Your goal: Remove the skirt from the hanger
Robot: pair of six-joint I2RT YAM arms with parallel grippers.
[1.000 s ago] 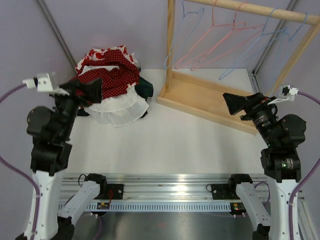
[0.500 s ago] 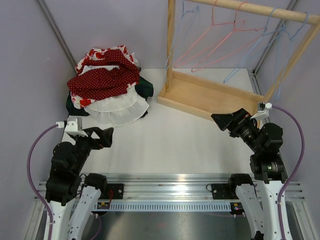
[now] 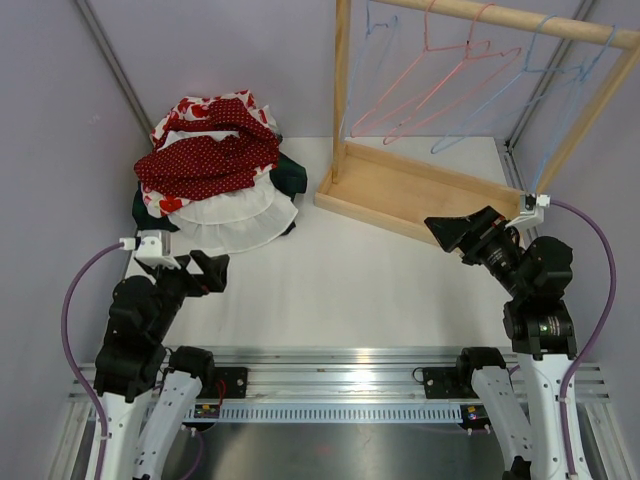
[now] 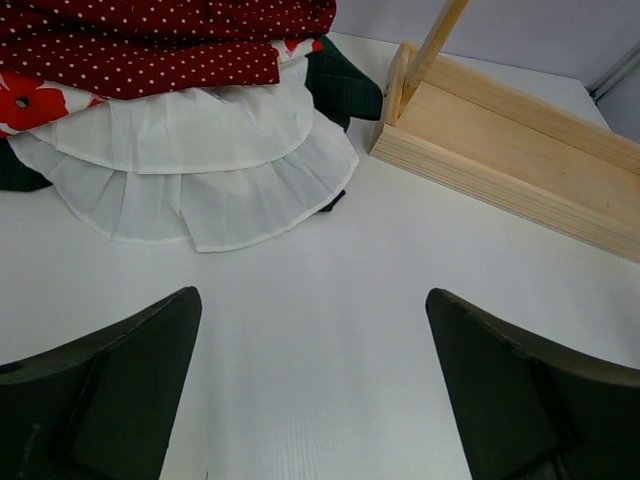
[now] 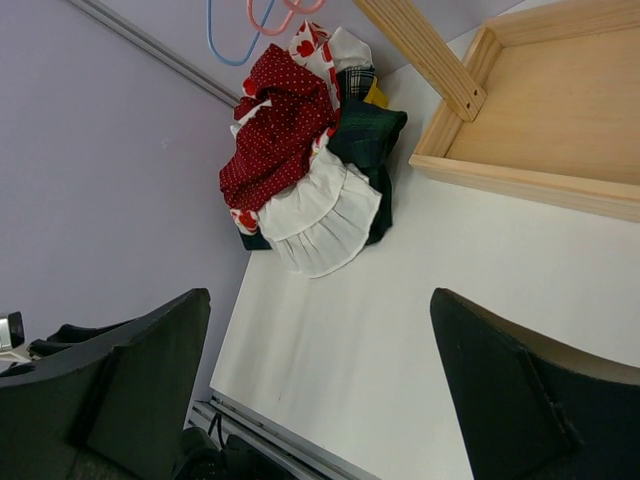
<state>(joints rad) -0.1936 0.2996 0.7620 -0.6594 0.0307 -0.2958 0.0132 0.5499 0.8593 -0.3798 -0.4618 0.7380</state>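
The red dotted skirt (image 3: pixel 205 160) is seen heaped on a clothes pile (image 3: pixel 243 218) on the surface (image 3: pixel 350 285), left of the wooden rack (image 3: pixel 425 192). Wire hangers (image 3: pixel 425 95) are hung from the rack's rail. The left fingers (image 4: pixel 110 390) and right fingers (image 5: pixel 520 400) are held wide apart, with nothing gripped.

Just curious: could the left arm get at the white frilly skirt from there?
Probably yes: the left tool stands open, facing the white frilly skirt, with only bare table between them.
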